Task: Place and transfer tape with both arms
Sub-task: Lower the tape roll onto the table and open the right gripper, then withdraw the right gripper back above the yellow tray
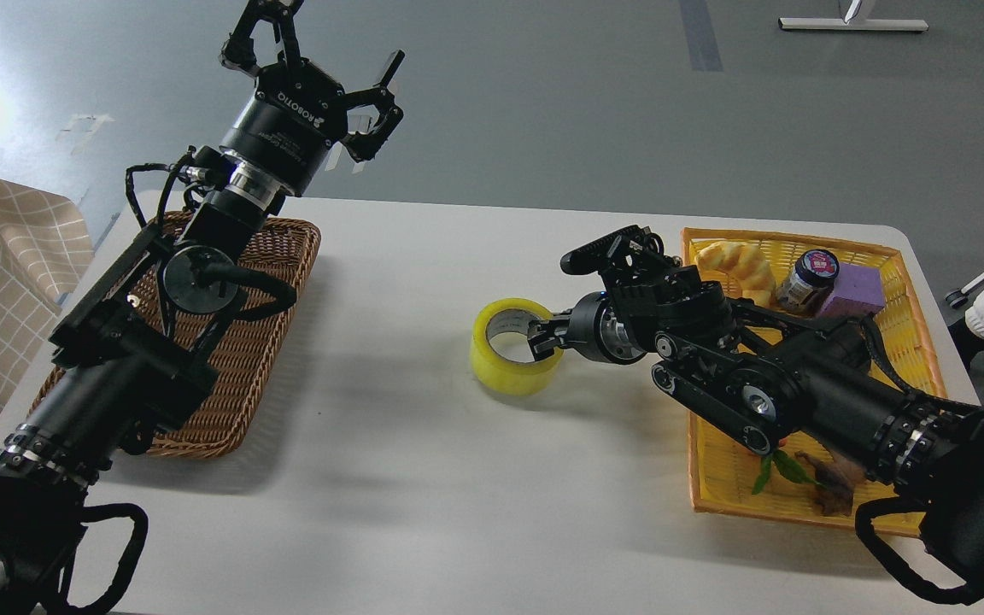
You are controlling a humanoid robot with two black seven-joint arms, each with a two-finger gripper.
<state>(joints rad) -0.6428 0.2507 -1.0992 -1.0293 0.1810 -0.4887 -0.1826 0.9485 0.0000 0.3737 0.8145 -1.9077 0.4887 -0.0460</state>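
Observation:
The tape [509,354], a yellow translucent roll with a grey core, lies flat on the white table [424,478] near its middle. My right gripper [543,335] reaches in from the right, low over the table, and is shut on the roll's right wall, with one finger inside the core and the others outside. My left gripper [319,53] is raised high above the table's far left edge, well left of the tape. Its fingers are spread open and it holds nothing.
A brown wicker basket [283,290] sits on the left under my left arm. A yellow basket [902,282] on the right holds a croissant-shaped bread [740,263], a jar [808,280], a purple block [855,295] and leafy items [787,470].

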